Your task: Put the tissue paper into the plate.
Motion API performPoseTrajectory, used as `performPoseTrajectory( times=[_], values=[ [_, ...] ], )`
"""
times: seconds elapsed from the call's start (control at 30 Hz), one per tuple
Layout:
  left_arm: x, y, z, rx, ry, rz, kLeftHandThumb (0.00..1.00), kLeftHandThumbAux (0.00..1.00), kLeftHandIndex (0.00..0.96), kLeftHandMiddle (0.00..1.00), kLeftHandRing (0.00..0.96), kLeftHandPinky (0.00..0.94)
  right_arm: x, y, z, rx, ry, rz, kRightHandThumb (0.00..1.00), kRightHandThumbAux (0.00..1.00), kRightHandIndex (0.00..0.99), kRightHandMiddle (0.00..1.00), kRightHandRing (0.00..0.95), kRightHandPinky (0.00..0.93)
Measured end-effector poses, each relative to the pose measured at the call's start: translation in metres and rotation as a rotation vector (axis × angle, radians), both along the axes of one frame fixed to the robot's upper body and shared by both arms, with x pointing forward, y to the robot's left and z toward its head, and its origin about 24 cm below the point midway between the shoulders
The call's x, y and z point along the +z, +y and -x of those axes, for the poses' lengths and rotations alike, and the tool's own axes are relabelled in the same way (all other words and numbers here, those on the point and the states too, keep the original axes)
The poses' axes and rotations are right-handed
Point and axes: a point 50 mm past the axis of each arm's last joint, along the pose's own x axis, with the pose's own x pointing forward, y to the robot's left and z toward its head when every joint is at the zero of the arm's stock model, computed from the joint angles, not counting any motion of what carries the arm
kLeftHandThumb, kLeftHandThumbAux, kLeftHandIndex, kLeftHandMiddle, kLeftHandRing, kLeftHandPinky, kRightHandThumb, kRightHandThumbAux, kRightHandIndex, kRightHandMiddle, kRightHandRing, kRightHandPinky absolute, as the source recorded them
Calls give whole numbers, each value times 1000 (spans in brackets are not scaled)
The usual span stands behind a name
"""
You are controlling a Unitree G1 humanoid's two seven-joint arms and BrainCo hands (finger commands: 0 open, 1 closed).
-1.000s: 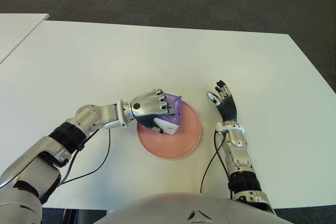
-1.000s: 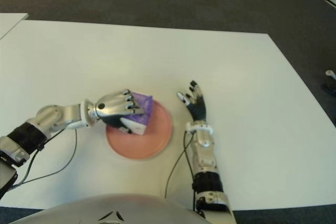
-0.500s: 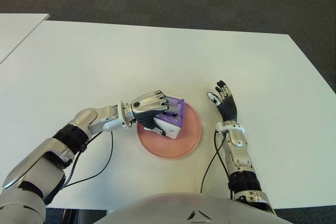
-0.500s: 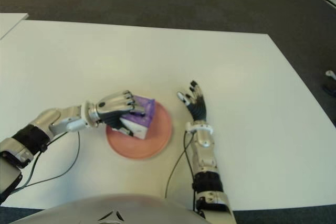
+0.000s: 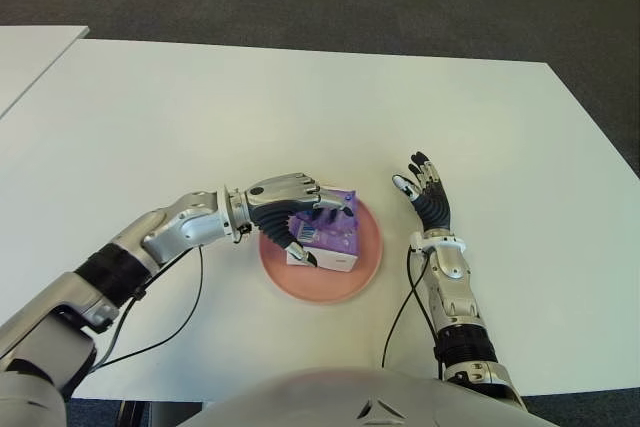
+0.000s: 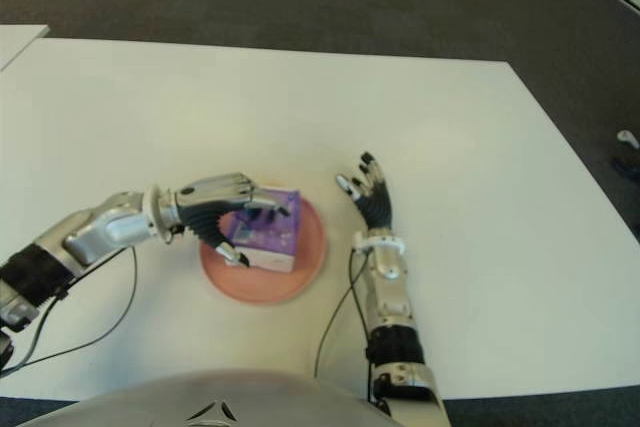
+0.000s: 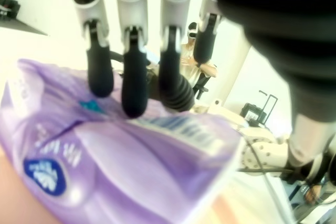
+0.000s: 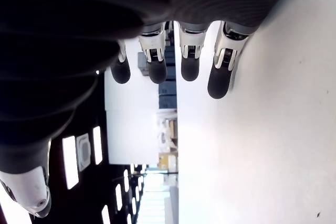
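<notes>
A purple tissue pack (image 5: 332, 238) lies flat inside the pink plate (image 5: 371, 259) near the table's front middle. My left hand (image 5: 311, 224) reaches in from the left and hovers over the pack's left part, its fingers stretched out over the top and the thumb low at the near side. In the left wrist view the fingertips (image 7: 133, 95) stand straight just above the pack (image 7: 131, 171), not curled round it. My right hand (image 5: 425, 193) shows to the right of the plate, idle with fingers spread.
The white table (image 5: 300, 97) stretches far back and to both sides. A black cable (image 5: 190, 297) trails from my left forearm across the near table. Dark carpet lies beyond the far edge, and a second table's corner (image 5: 30, 47) is at far left.
The tissue pack went from tilted in my left hand's grasp to lying flat in the plate. The left fingers uncurled off it. The right hand has not moved.
</notes>
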Motion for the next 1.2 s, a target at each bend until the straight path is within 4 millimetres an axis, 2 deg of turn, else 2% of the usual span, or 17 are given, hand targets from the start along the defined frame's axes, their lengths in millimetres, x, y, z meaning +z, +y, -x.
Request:
performPoseTrajectory(
  times=[0.17, 0.27, 0.67, 0.93, 1.2],
  values=[
    [10, 3, 4, -20, 134, -61, 54, 457, 4, 5, 4, 4, -3, 0, 1, 0, 13, -2, 61, 650, 0, 18, 0, 6],
    [9, 5, 8, -42, 200, -107, 74, 413, 1, 1, 1, 1, -7, -1, 1, 3, 29, -6, 59, 660, 0, 18, 0, 3],
    [7, 5, 10, -58, 199, -22, 176, 262, 0, 0, 0, 0, -8, -1, -3, 12, 24, -7, 54, 694, 0, 13, 0, 8],
    [13, 8, 5, -26, 162, 57, 209, 233, 0, 0, 0, 0, -8, -1, -4, 17, 14, -5, 51, 686, 0, 8, 0, 12],
    [20, 15, -2, 16, 149, 104, 201, 262, 0, 0, 0, 0, -8, -2, -5, 17, 17, -6, 56, 673, 0, 9, 0, 2]
  ],
)
